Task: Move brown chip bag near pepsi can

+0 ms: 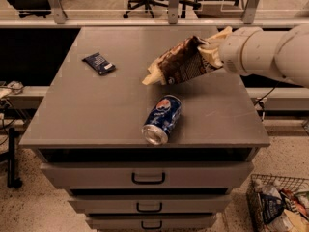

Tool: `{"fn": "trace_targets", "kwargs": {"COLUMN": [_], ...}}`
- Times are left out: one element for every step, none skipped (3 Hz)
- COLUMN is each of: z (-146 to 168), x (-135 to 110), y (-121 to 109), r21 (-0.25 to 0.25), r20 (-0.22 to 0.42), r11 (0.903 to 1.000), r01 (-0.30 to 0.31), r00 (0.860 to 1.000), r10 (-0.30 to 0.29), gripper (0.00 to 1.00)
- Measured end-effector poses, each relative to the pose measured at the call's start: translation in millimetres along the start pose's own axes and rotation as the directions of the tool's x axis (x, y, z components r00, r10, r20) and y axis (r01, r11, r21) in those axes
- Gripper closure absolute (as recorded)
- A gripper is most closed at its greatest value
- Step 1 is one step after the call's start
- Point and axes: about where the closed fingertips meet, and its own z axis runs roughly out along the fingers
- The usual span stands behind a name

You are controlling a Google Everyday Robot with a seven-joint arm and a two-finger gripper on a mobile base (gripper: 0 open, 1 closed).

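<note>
One bag is up in the air and I have it: the gripper (215, 50) is clamped on the right, cream-coloured end of the brown chip bag (181, 62), at the tip of the white arm (260, 52) that stretches in from the right edge. The bag hangs tilted, its free left end dipping lowest over the right-centre of the grey cabinet top (96, 115); I can't tell whether that low tip touches the surface. Just below it on my screen, nearer the front edge, the pepsi can (162, 119) lies on its side, silver end facing front-left, logo up. Bag and can are near each other, not touching. At the back left a small dark blue packet (99, 63) lies flat, well apart from both. Under the top I see drawers with dark handles (148, 178), and a wire basket (280, 202) on the floor at lower right.
</note>
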Motion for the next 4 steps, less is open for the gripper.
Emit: {"fn": "trace_targets", "kwargs": {"z": [-11.4, -16.9, -21.8, -26.2], "x": [16.0, 31.9, 42.3, 49.4], "y": [12.0, 21.7, 28.5, 34.7], "r21": [-0.004, -0.013, -0.037, -0.084], "r20": [-0.032, -0.063, -0.093, -0.115], "r11": [0.9998, 0.9991, 0.9979, 0.9951], "r01": [-0.018, -0.041, -0.053, -0.053], "r00": [0.999, 0.997, 0.994, 0.992], "r10": [0.018, 0.040, 0.050, 0.043], "gripper": [1.00, 1.00, 0.87, 0.62]}}
